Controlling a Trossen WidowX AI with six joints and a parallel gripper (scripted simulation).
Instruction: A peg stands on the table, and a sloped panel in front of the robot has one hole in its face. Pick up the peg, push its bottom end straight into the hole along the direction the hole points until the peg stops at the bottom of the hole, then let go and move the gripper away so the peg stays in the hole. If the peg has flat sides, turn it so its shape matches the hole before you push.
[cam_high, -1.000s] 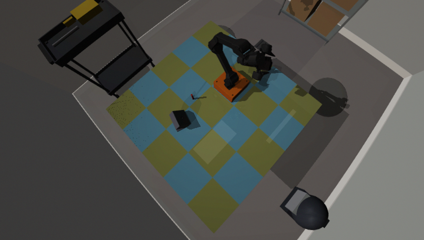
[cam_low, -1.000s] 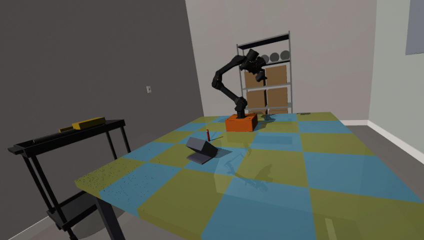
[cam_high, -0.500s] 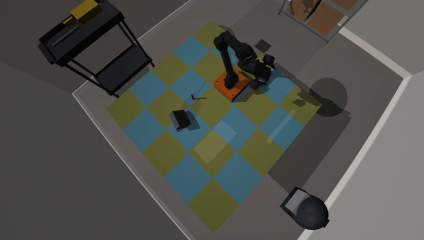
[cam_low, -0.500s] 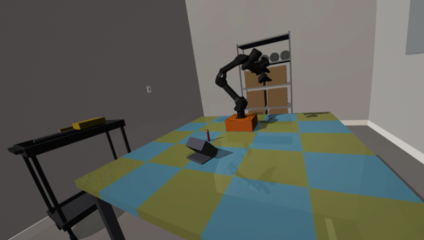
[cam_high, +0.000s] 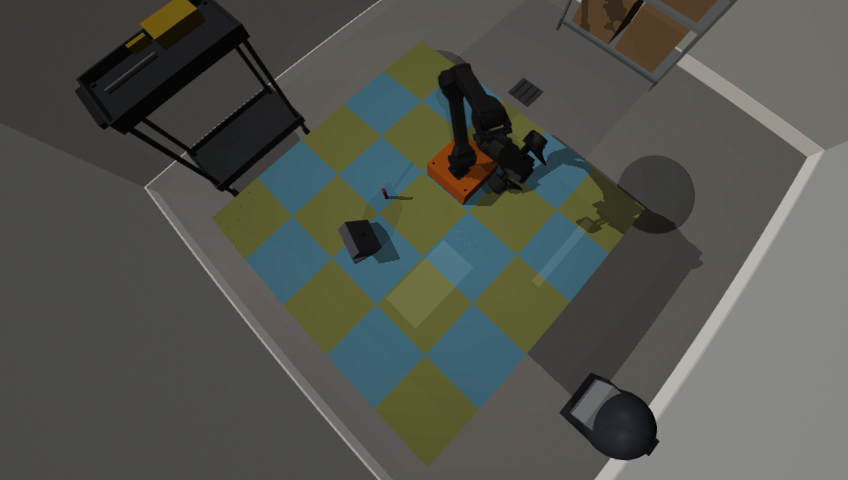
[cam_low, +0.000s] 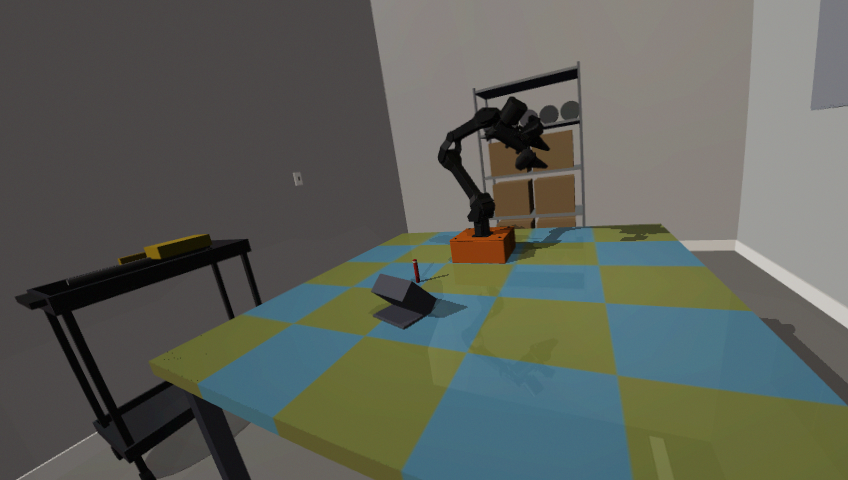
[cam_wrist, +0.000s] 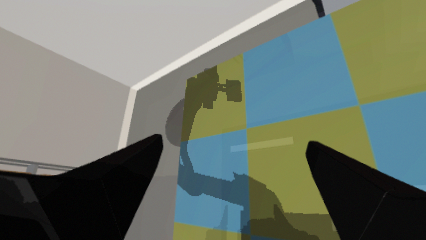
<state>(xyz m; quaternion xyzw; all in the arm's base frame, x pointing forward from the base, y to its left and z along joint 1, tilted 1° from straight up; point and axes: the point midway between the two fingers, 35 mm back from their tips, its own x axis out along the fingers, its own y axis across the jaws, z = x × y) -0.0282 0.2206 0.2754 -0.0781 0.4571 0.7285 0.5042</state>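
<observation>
A thin red peg (cam_high: 385, 193) (cam_low: 416, 271) stands upright on the checkered table, between the orange robot base and the panel block. The dark grey sloped panel block (cam_high: 358, 243) (cam_low: 395, 288) stands farther from the base, beyond the peg. Its hole (cam_high: 363, 234) shows as a small dark spot in the top view; its exact shape is too small to tell. My gripper (cam_high: 531, 175) (cam_low: 546, 157) (cam_wrist: 233, 144) is open and empty. It is high above the table on the other side of the base from the peg, facing away from it. Neither peg nor panel shows in the wrist view.
The orange base (cam_high: 443, 178) (cam_low: 479, 249) carries the arm near the back of the checkered table (cam_high: 425, 392) (cam_low: 535, 428). A black cart (cam_high: 246, 133) (cam_low: 148, 273) stands off the table's left side. A shelf rack (cam_high: 666, 65) (cam_low: 581, 178) is behind the robot.
</observation>
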